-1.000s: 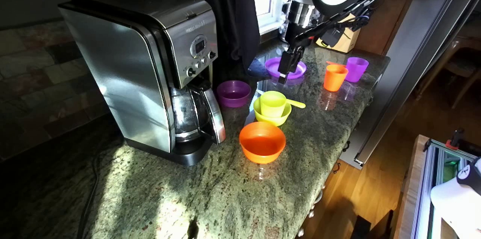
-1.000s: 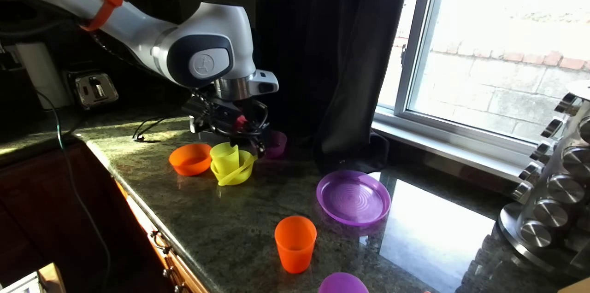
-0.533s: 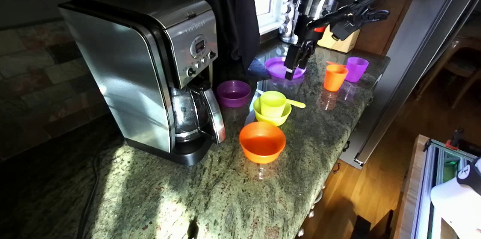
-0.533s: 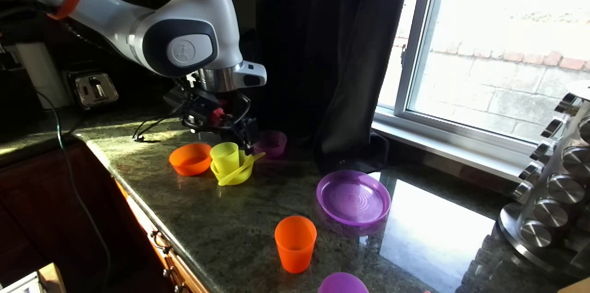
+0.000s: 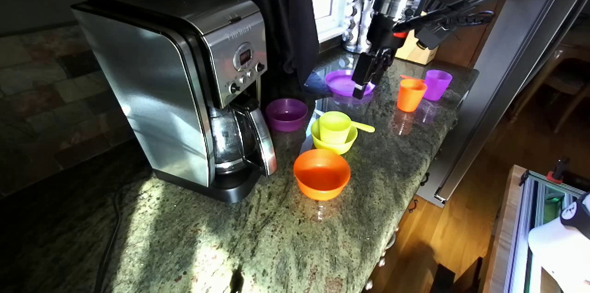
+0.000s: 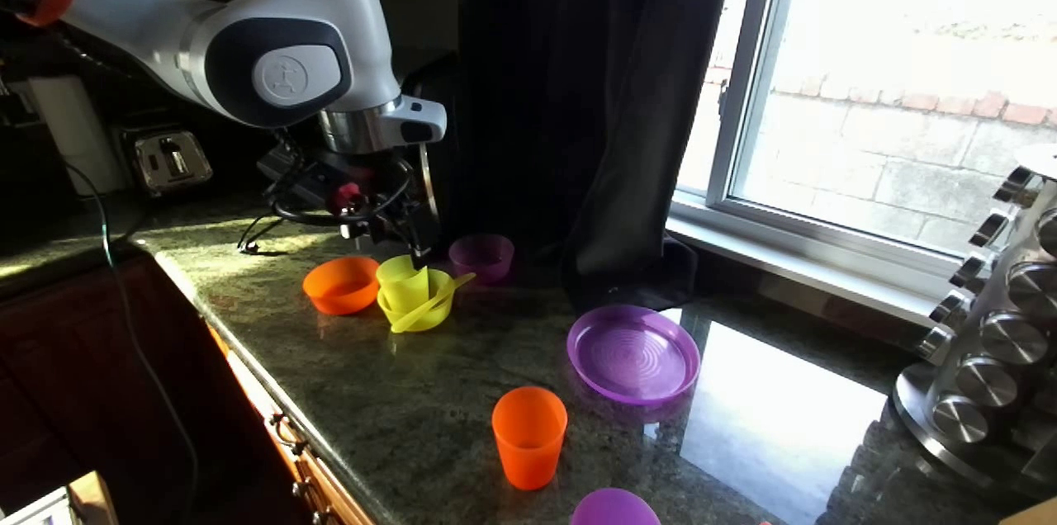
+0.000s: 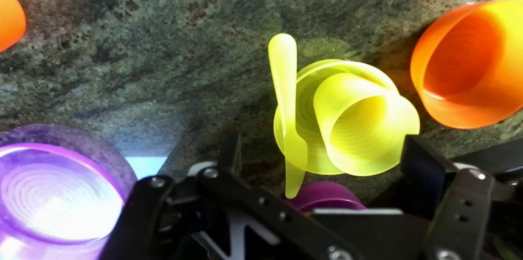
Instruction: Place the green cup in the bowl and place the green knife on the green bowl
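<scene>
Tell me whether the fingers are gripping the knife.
No, in the wrist view the fingers stand apart and the knife lies across the green bowl.

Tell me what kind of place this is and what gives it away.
Most likely a kitchen, probably in a home: a boxy silver-and-black metal coffee maker stands on a mottled green stone countertop, which also holds racked jars with round silver metal lids, perhaps for spices.

Dk curtain (image 6: 586, 104) hangs beside brt window (image 6: 892, 96).
</scene>
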`<state>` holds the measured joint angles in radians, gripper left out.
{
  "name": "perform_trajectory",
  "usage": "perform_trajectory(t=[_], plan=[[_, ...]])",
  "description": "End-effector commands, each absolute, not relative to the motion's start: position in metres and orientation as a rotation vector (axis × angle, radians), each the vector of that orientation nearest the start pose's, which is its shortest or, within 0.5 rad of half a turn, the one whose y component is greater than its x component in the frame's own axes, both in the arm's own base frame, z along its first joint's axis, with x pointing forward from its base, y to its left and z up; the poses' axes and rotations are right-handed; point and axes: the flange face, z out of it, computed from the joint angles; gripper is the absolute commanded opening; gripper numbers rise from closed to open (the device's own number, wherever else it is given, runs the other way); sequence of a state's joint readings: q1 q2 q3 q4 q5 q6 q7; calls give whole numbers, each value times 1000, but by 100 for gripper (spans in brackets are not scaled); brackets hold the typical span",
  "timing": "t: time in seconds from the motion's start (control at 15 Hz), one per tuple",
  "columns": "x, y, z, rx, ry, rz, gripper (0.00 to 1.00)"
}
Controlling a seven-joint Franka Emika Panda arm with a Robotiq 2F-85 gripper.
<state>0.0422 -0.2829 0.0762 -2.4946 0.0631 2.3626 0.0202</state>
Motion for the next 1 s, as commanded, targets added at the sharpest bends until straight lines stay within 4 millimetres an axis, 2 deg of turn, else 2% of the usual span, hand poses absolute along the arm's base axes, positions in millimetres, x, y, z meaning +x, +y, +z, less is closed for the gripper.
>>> perform_trajectory(t=[0.0,0.27,0.33,0.93], plan=[[431,61,407,-3121,-45,-244,100],[430,65,410,-3135,-9,-268,100],[440,63,410,-3111,-35,-255,100],[439,64,411,-3115,-27,-261,100]])
